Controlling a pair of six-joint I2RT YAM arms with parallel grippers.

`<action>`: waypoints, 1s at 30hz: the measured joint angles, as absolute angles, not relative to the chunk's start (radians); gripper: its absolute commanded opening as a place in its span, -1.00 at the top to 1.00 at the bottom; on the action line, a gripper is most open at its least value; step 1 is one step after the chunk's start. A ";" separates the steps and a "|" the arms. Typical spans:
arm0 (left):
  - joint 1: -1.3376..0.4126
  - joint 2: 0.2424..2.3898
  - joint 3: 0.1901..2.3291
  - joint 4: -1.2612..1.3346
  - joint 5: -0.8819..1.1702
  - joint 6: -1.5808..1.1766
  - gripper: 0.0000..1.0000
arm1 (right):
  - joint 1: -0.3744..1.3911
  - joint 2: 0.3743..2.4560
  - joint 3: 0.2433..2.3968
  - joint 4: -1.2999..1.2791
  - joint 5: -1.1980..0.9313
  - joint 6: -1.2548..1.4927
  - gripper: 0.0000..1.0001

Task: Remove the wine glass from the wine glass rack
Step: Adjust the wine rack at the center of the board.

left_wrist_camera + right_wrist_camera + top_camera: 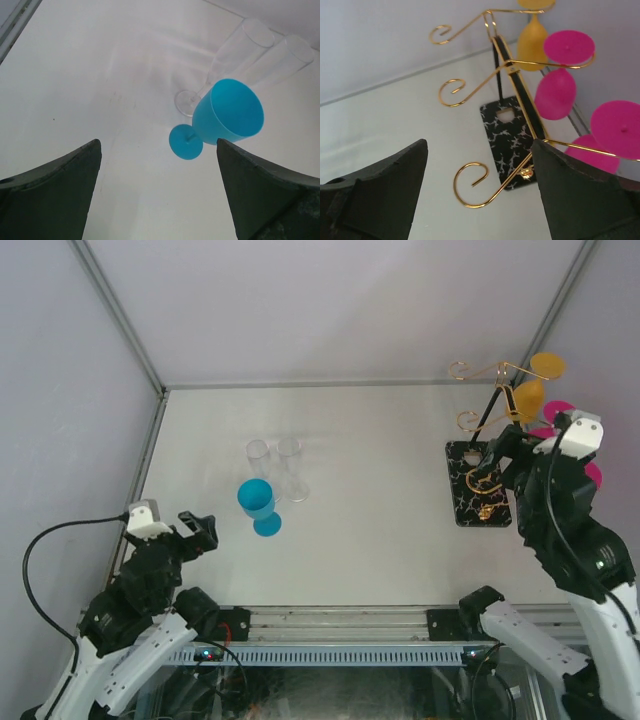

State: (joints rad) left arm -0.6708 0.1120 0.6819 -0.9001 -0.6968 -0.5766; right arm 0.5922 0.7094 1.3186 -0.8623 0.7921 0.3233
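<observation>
Wine glass rack [519, 90] stands at the far right of the table [380, 445], and three glasses hang on it upside down. Starting at the left, the left gripper [197, 527] is held well above the table near the front edge. Its two fingers are spread wide and hold nothing. Just ahead of it a blue glass [257, 502] stands on its foot. Right behind the blue glass stand two tall clear glasses [291, 468], side by side. Far over on the right is the rack's black base [468, 492] with whitish lines on it, and thin gold wire arms go up from it. The arms on the left side end in round curls. On the right side hang a yellow glass [532, 45], a pink glass [555, 92] just below it, and a second pink glass [619, 122] nearer the camera. The right gripper [492, 455] is over the black base, close to the wire. Its fingers are spread apart too and hold nothing. From its own camera, the lowest gold curl shows between the two fingers. I cannot tell if the fingers touch the wire.
</observation>
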 measured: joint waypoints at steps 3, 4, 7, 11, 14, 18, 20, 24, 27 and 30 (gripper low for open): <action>-0.671 0.163 0.682 -0.900 -0.690 -0.577 -0.99 | 0.311 0.779 1.346 -0.886 0.589 0.313 -0.75; -0.671 0.175 0.682 -0.900 -0.687 -0.577 -0.99 | 0.229 0.806 1.358 -0.892 0.516 0.311 -0.75; -0.671 0.187 0.682 -0.900 -0.681 -0.577 -0.99 | 0.052 0.886 1.383 -0.889 0.291 0.310 -0.77; -0.671 0.175 0.682 -0.900 -0.677 -0.577 -0.99 | -0.128 0.965 1.388 -0.879 0.104 0.311 -0.78; -0.671 0.165 0.682 -0.900 -0.677 -0.576 -0.99 | -0.158 1.024 1.388 -0.858 0.030 0.313 -0.78; -0.671 0.165 0.682 -0.900 -0.676 -0.576 -0.99 | -0.165 1.076 1.389 -0.832 0.000 0.314 -0.78; -0.671 0.165 0.682 -0.900 -0.675 -0.576 -0.99 | -0.169 1.091 1.389 -0.809 -0.004 0.314 -0.78; -0.671 0.170 0.682 -0.900 -0.673 -0.576 -0.99 | -0.175 1.111 1.389 -0.766 0.006 0.314 -0.78; -0.671 0.171 0.682 -0.899 -0.673 -0.576 -0.99 | -0.178 1.133 1.389 -0.732 0.019 0.317 -0.78; -0.671 0.171 0.682 -0.900 -0.673 -0.576 -0.99 | -0.183 1.161 1.391 -0.710 0.033 0.320 -0.78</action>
